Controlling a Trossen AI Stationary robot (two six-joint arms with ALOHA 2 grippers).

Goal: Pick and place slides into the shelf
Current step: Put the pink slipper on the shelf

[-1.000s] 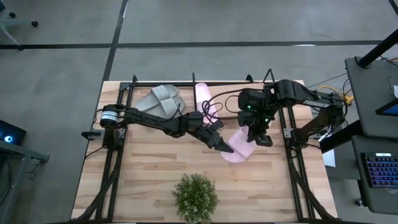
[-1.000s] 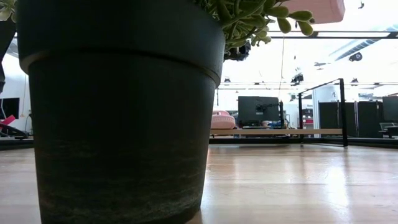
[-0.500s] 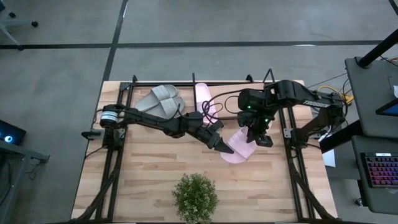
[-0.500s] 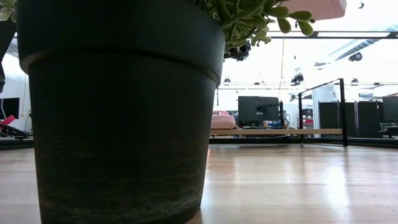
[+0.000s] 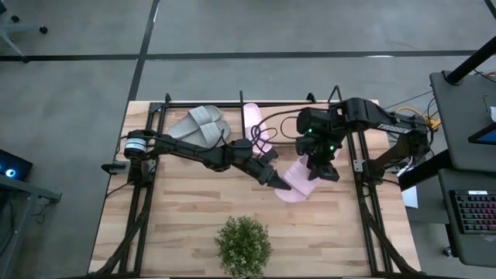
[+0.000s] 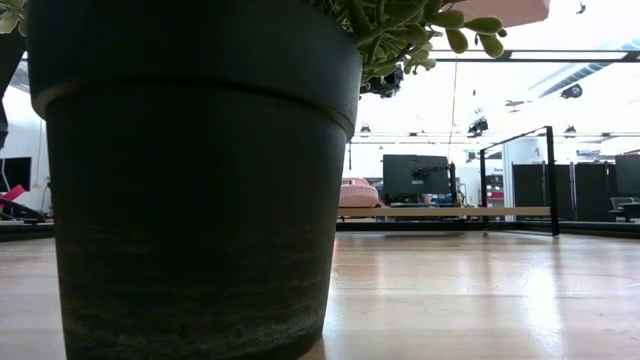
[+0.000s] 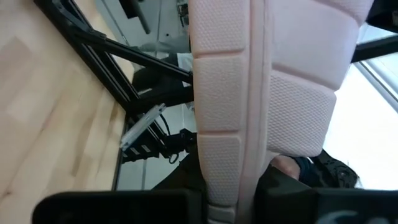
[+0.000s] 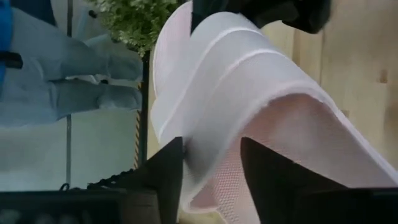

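Two arms meet over the middle of the desk [image 5: 186, 209] around one pink slide [image 5: 298, 184]. Reaching long and low from the left, the left end effector [image 5: 280, 183] is clamped on the slide's edge. From the right, the right arm bends down; its end effector [image 5: 319, 167] straddles the side of the slide's strap, fingers apart. Both grey slides [image 5: 198, 124] and another pink slide [image 5: 254, 124] lie on the shelf [image 5: 232, 103].

High view: straight down over whole light plank tabletop [image 5: 194, 201]. Low view: table height, dark round plant pot [image 6: 190, 180] fills near left. Both wrist views: close on pale pink ribbed slide [image 7: 249, 93].
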